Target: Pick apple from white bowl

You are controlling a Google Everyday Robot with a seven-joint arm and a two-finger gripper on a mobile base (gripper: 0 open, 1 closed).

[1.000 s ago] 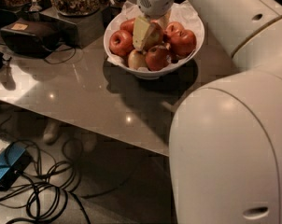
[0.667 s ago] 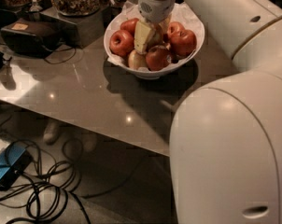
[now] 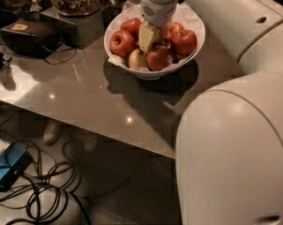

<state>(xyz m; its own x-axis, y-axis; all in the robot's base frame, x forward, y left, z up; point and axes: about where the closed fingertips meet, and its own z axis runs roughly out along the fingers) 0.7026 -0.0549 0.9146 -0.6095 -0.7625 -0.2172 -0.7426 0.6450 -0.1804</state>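
Arm [image 3: 226, 13]: smooth, glossy off-white shells with rounded contours. A thin dark seam [image 3: 265, 36] runs along the far-right link. Small dark oval recesses [image 3: 261, 19] noted in the casing. Domed housing [image 3: 235, 149], same finish, fills the near right. Wrist collar [image 3: 156, 8]: pale grey, cylindrical, with a dotted patch. End effector [image 3: 148, 36]: pale yellow, at far centre, down inside the white bowl [image 3: 153, 73].

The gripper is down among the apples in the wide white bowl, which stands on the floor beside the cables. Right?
Not the floor: the camera view shows the wide, glossy white bowl on the grey tabletop, the black cables lying on the floor below. The gripper is down among its red apples.
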